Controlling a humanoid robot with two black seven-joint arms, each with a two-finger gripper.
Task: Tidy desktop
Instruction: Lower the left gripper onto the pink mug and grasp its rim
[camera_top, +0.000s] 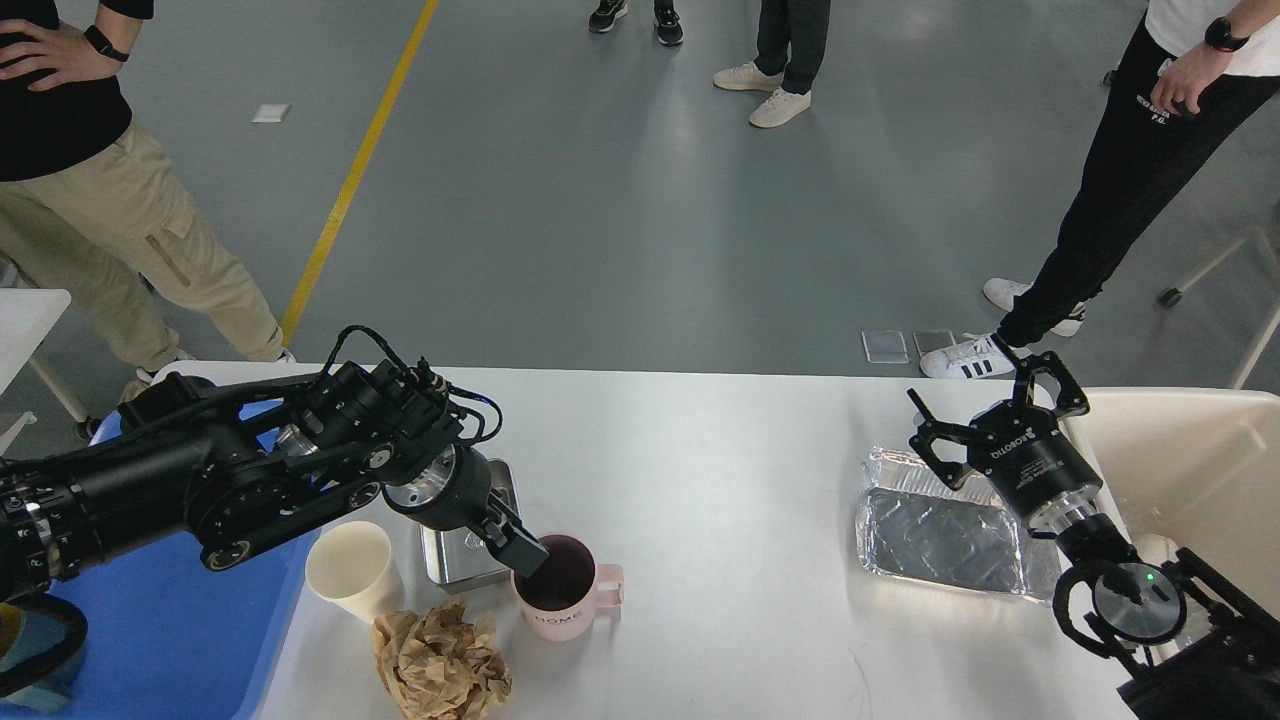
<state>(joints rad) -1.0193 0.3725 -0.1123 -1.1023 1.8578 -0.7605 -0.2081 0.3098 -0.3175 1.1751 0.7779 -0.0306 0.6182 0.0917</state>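
The white desktop (720, 470) holds a pink mug (568, 605), a cream paper cup (350, 572), a crumpled ball of brown paper (442, 665), a small metal tin (462, 565) and a foil tray (935, 540). My left gripper (520, 548) points down at the mug's left rim, its tip just over the dark inside. Its fingers show as one dark block, so its grip is unclear. My right gripper (985, 402) is open and empty, high above the table, near the foil tray's far edge in the view.
A blue plastic tray (170, 640) lies at the left under my left arm. A cream-coloured bin (1190, 460) stands at the right edge. Several people stand on the grey floor beyond the table.
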